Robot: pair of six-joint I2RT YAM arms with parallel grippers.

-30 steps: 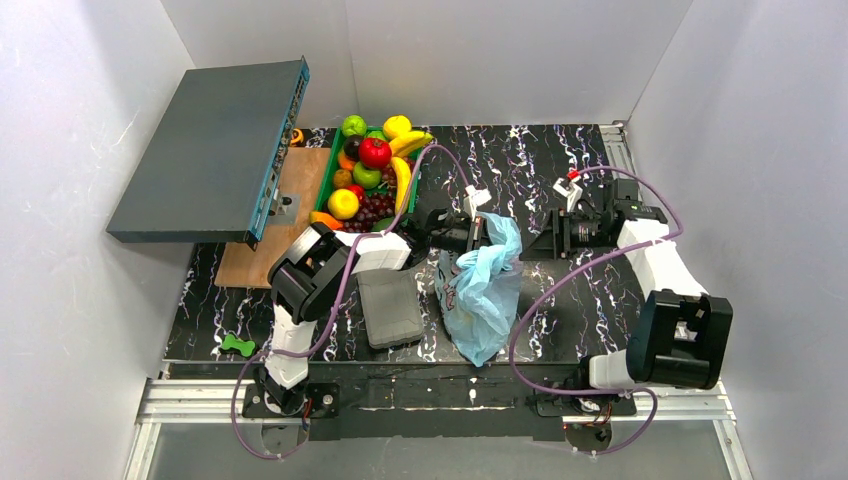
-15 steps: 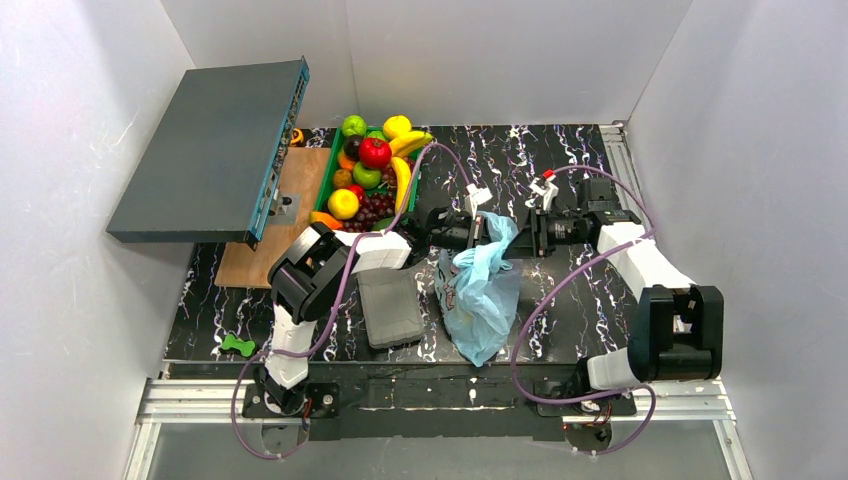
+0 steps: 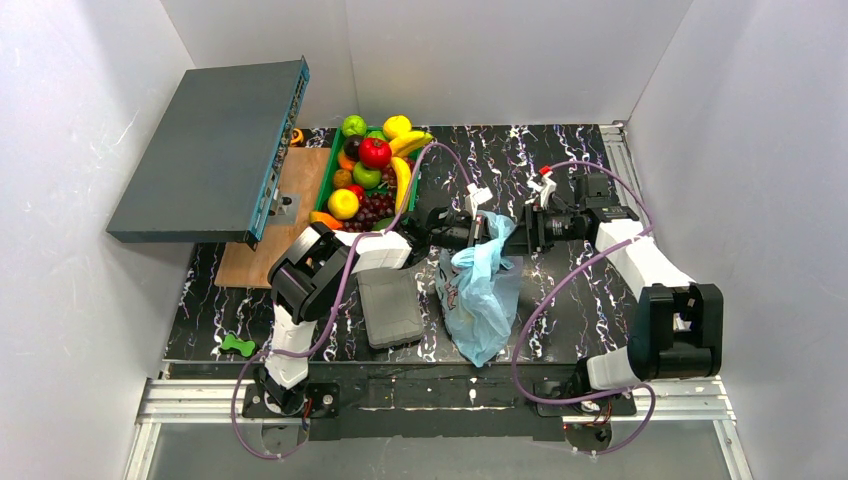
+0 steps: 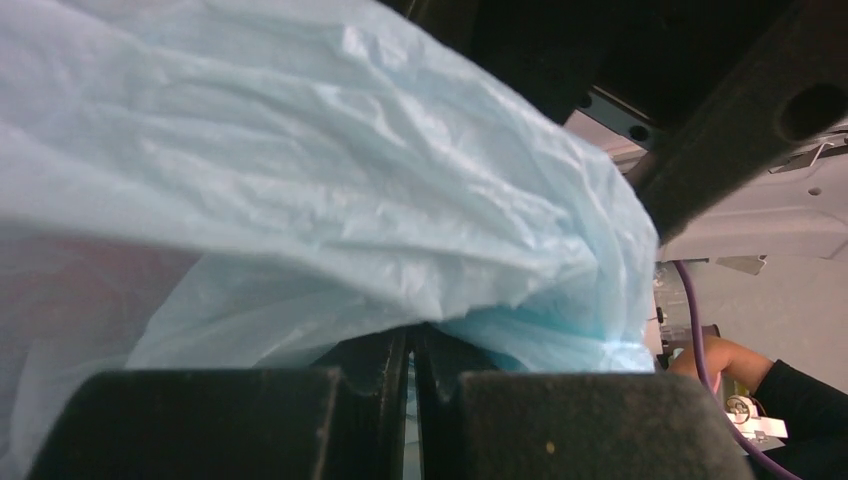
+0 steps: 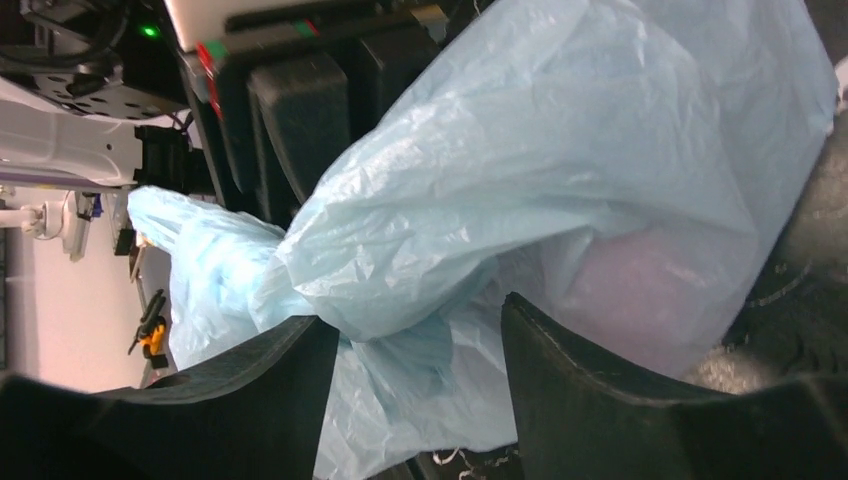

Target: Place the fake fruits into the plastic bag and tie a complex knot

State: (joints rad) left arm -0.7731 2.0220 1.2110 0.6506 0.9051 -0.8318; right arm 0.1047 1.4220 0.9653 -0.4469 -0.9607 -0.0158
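The light-blue plastic bag [image 3: 478,298] lies on the dark marbled table, its top bunched at the far end. My left gripper [image 3: 482,230] is shut on the bag's top edge; in the left wrist view the plastic [image 4: 330,200] spills out from between the closed jaws. My right gripper [image 3: 522,231] is open at the bag's top from the right; in the right wrist view its fingers [image 5: 250,390] stand on either side of a fold of the bag [image 5: 520,200]. The fake fruits [image 3: 372,165] lie piled in the green tray [image 3: 324,180] at the far left. No knot shows.
A grey ribbed case [image 3: 390,306] lies left of the bag. A large dark flat box [image 3: 205,150] stands tilted at the far left over a wooden board [image 3: 262,250]. A small green toy [image 3: 237,345] lies at the near left edge.
My right gripper has moved a little left, closer to the bag's top. The left gripper has kept its hold; the bag's top has bunched slightly.
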